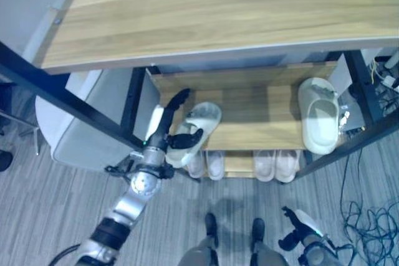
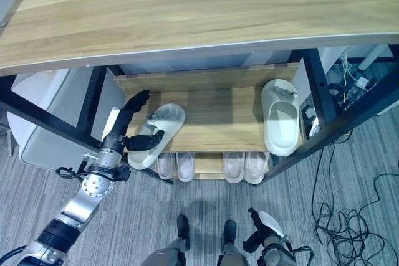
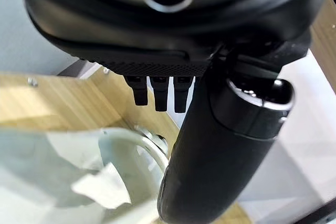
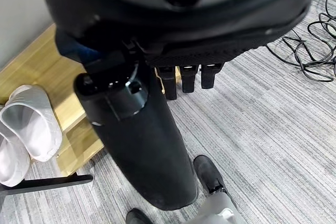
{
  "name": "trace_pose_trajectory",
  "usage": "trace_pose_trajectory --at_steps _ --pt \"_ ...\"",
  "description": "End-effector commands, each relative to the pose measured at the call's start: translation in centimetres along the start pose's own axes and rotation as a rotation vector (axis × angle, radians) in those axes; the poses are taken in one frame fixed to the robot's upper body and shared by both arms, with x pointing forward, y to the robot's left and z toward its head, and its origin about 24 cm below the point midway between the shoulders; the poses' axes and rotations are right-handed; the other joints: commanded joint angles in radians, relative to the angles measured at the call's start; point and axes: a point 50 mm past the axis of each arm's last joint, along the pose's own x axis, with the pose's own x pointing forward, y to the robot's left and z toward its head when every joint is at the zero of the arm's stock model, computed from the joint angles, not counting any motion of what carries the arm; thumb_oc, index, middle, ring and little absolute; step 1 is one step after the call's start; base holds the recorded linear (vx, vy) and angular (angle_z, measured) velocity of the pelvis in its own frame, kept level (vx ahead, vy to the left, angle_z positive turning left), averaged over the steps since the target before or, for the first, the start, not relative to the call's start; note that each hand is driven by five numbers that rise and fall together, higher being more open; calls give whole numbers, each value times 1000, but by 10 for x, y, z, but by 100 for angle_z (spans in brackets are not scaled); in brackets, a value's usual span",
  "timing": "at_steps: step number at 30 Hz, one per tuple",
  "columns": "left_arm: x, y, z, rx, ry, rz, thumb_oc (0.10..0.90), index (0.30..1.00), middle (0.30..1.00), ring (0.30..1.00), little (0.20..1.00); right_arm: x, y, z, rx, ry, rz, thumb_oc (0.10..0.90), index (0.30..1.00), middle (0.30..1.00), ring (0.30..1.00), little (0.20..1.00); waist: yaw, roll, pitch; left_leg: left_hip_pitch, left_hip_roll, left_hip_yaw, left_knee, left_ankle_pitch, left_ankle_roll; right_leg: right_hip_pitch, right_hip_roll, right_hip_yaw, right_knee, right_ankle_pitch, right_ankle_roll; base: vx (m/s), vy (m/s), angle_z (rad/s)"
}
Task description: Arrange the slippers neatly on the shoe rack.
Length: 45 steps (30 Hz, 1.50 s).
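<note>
the left slipper [image 1: 198, 130] lies aslant at the left end of the middle shelf [image 1: 255, 113], its heel hanging over the front edge, toe pointing inward and to the right. the left hand [image 1: 169, 130] is on it: the thumb hooks over the near rim while the long fingers [image 1: 175, 105] reach straight up along its outer side, so the hand looks open around the slipper rather than fully wrapped. the right slipper [image 1: 320, 115] rests at the far right end of the same shelf, roughly square to the edge, heel end a little past the front. the two are well apart, so i judge the task about halfway: one slipper seems placed, the other is on the shelf but crooked and not yet grasped, and they are not yet a pair side by side. on the lower shelf [image 1: 232, 165] stand two pairs of white shoes [image 1: 242, 165], neat. the right hand [image 1: 298, 225] hangs low by the floor, holding nothing; its wrist view shows the fingers relaxed over grey carpet [image 4: 273, 129]. above the rack runs a long wooden top [image 1: 212, 10] on a black frame [image 1: 75, 104]; loose cables [image 1: 374, 216] lie to the right.
</note>
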Motion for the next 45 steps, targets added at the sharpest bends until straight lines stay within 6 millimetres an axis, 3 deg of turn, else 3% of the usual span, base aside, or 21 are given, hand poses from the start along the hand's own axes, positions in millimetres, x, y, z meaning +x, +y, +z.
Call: trace_pose_trajectory --at_steps 1,14,20,22,23,24,37,45 --pt "34 39 45 141 -253 88 800 900 900 900 900 0 -12 14 3 -100 -27 800 900 900 900 900 5 -50 -41 28 33 -10 -9 -47 -80 -20 -100 -12 -1 -17 98 0 0 0" --pt "43 53 36 308 -218 62 800 900 900 900 900 0 -9 12 2 -91 -1 800 900 900 900 900 -1 -58 -37 26 35 -10 -9 -48 -79 -21 -99 -13 -1 -17 99 0 0 0" --pt "44 38 24 286 -157 33 800 900 900 900 900 0 -10 15 12 -103 -8 800 900 900 900 900 -10 -67 -32 22 36 -9 -9 -50 -77 -28 -100 -9 -1 -15 99 0 0 0" --pt "44 25 12 232 -93 7 800 900 900 900 900 1 -10 15 15 -100 -9 800 900 900 900 900 -15 -72 -30 20 37 -6 -9 -51 -75 -32 -98 -5 -1 -13 98 0 0 0" --pt "44 22 11 212 -83 -1 660 691 691 691 691 1 -9 14 16 -96 -6 800 900 900 900 900 -17 -72 -30 20 38 -4 -9 -51 -74 -33 -98 -4 -1 -12 98 0 0 0" --pt "45 19 10 191 -75 -6 400 300 300 300 300 0 -9 14 17 -93 -7 800 900 900 900 900 -18 -73 -30 19 37 -3 -9 -51 -74 -35 -97 -2 -1 -12 98 0 0 0" --pt "46 8 19 0 -79 66 400 300 300 300 300 -2 -4 8 38 -58 -2 800 900 900 900 900 -23 -78 -29 26 46 6 -9 -49 -75 -35 -91 3 -1 -16 93 -1 -7 -2" --pt "39 -15 26 -219 -64 123 400 300 300 300 300 -1 -6 11 55 -58 -37 800 900 900 900 900 -28 -69 -18 41 50 18 -9 -48 -74 -29 -85 15 -1 -24 87 -1 -10 -5"
